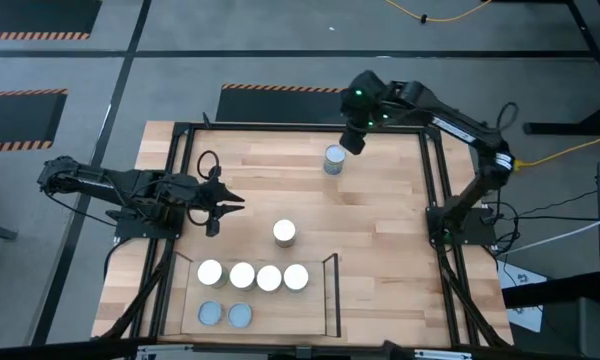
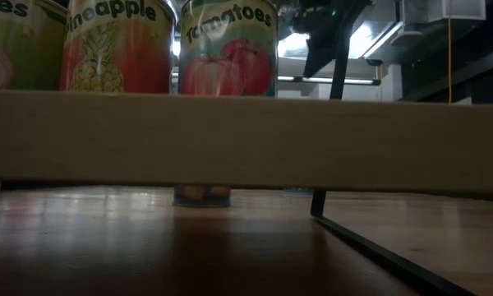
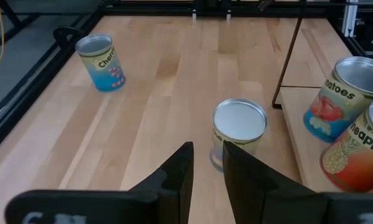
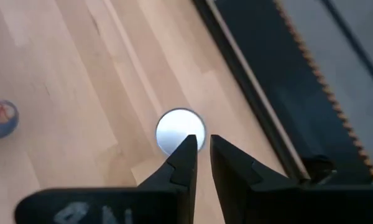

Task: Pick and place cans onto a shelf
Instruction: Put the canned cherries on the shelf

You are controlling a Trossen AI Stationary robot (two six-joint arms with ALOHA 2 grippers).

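Note:
A can with a grey top and blue label (image 1: 334,160) (image 4: 180,130) stands upright near the table's far edge. My right gripper (image 1: 352,143) (image 4: 201,142) hovers above it, just to its far right, pointing steeply down, fingers nearly together and empty. A white-topped can (image 1: 284,233) (image 3: 238,127) stands mid-table. My left gripper (image 1: 230,203) (image 3: 207,152) waits left of it, slightly open and empty. The shelf (image 1: 320,320) at the near edge carries a row of several white-topped cans (image 1: 255,276) and two grey-topped ones (image 1: 225,315).
Black frame rails (image 1: 435,170) run along the table's sides and far edge. In the low view the shelf's front board (image 2: 246,140) fills the middle, with the pineapple can (image 2: 115,45) and tomatoes can (image 2: 228,49) on it. Bare wood lies right of the mid-table can (image 1: 380,240).

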